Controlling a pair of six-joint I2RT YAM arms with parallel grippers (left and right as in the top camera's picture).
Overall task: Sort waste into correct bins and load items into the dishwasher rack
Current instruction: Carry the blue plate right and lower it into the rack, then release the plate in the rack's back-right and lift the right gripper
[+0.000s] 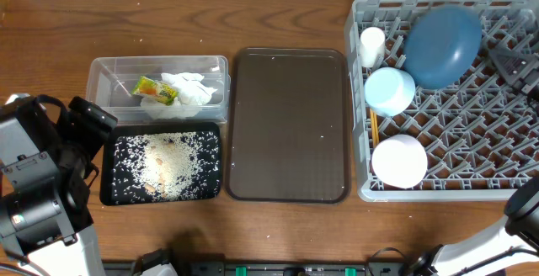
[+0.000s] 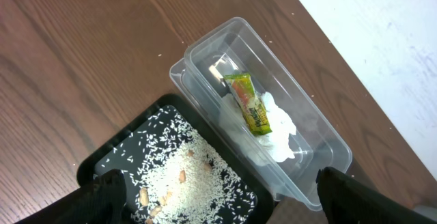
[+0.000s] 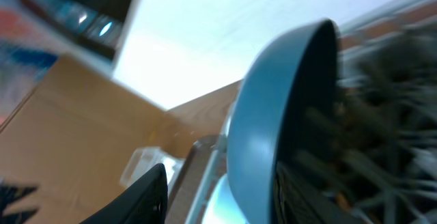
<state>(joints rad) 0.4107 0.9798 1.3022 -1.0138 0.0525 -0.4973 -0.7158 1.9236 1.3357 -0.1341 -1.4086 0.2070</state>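
The clear tub holds the white napkin and the yellow-green wrapper. The black tray in front of it holds the rice. The grey rack at the right holds the dark-blue dish on edge, the white cup, the light-blue bowl, the white bowl and the chopsticks. My left gripper is open and empty above the black tray, near the tub. My right gripper is open over the rack, close beside the dish.
The brown serving tray lies bare between the bins and the rack. The left arm stands at the table's front left. The right arm reaches over the rack's right side.
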